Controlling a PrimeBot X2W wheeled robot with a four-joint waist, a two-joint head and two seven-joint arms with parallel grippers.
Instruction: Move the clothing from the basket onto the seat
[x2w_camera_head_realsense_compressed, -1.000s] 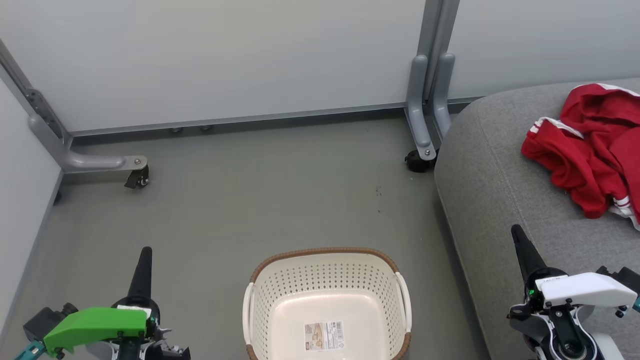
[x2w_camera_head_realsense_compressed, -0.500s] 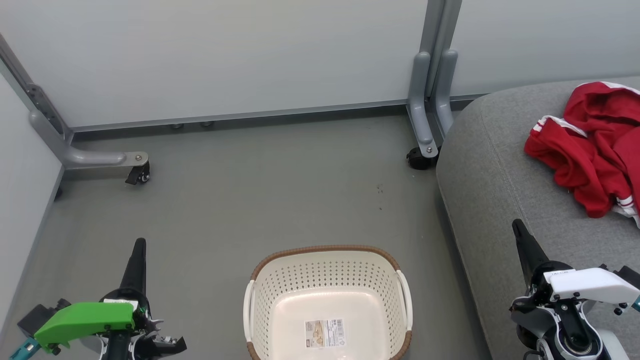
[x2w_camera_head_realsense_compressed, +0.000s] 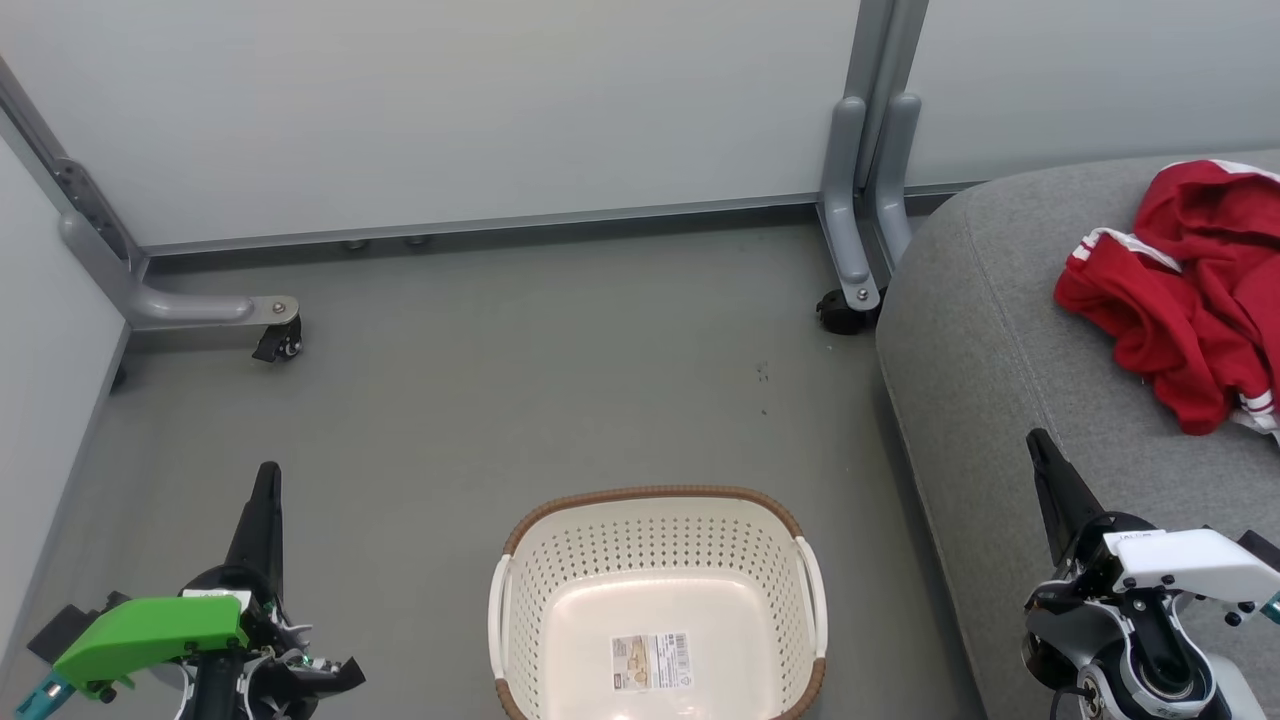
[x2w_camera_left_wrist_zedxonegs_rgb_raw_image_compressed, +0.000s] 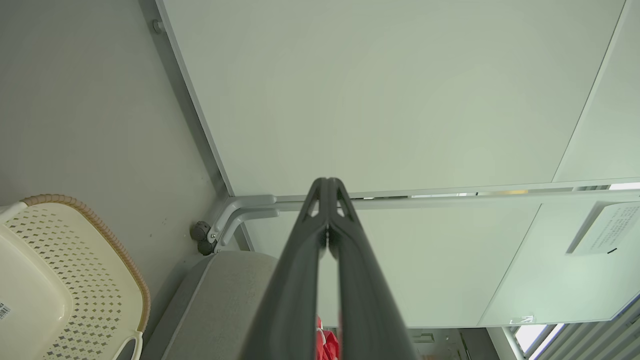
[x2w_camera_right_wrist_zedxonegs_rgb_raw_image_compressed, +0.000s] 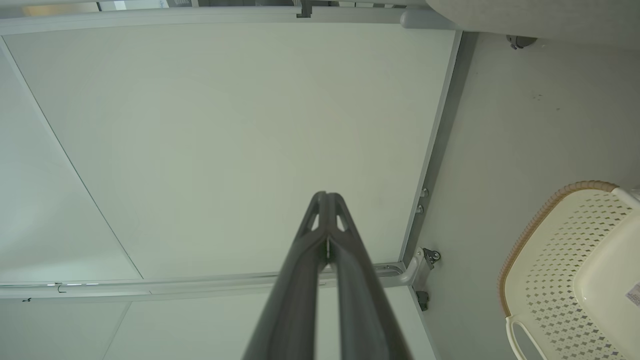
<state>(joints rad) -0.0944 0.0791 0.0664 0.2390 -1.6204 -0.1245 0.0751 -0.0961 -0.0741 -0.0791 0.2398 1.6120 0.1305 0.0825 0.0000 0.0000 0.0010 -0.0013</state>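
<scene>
While the clothing (x2w_camera_head_realsense_compressed: 1190, 300) lies heaped upper right on the seat (x2w_camera_head_realsense_compressed: 1000, 350) and the basket (x2w_camera_head_realsense_compressed: 655, 494) sits bare at bottom centre, left gripper (x2w_camera_head_realsense_compressed: 266, 480) and right gripper (x2w_camera_head_realsense_compressed: 1040, 448) are both pinched closed, empty. Looks soft, light, floppy: best grabbed by a bunched fold.

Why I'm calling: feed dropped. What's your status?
Left gripper shut, empty; right gripper shut, empty. Clothing on seat, basket empty. Nothing in the way.

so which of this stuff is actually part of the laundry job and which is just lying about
Part of the job:
- clothing, lying on the seat
- basket, no clothing in it

Just lying about:
- panels
- castor by the seat
- label on the basket floor
</scene>
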